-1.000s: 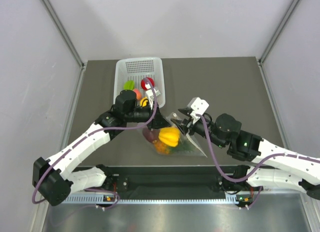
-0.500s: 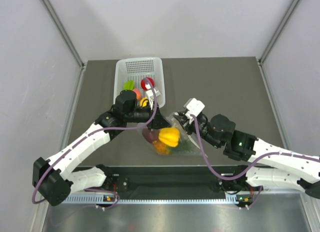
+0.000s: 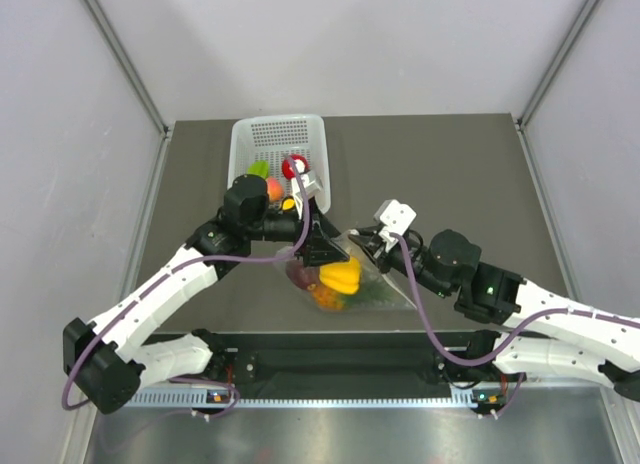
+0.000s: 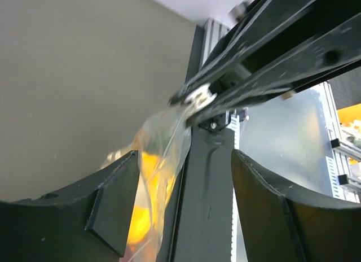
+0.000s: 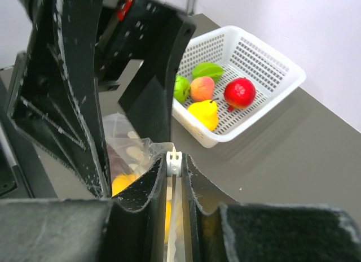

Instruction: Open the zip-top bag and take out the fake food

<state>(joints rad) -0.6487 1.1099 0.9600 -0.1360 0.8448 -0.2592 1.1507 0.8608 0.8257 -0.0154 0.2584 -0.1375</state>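
Note:
The zip-top bag (image 3: 352, 282) lies at the table's near middle, clear with pale dots. Fake food shows through it: a yellow pepper (image 3: 342, 274), an orange piece (image 3: 322, 297) and a dark maroon piece (image 3: 298, 274). My right gripper (image 3: 362, 240) is shut on the bag's white zip slider (image 5: 174, 163) at the upper corner. My left gripper (image 3: 322, 247) stands open over the same top edge. In the left wrist view the bag's film (image 4: 161, 166) hangs between the spread fingers (image 4: 113, 200), close to the left one, with yellow showing through.
A white perforated basket (image 3: 243, 144) stands at the back left, behind the left wrist. It holds a red apple (image 5: 239, 91), a yellow pear-like piece (image 5: 204, 113), a green piece (image 5: 180, 88) and a peach one (image 5: 202, 88). The aluminium rail (image 3: 330, 394) runs along the near edge.
My left gripper has opened and let go of the bag's top edge. My right gripper has closed from half open onto the zip slider. The bag has barely shifted.

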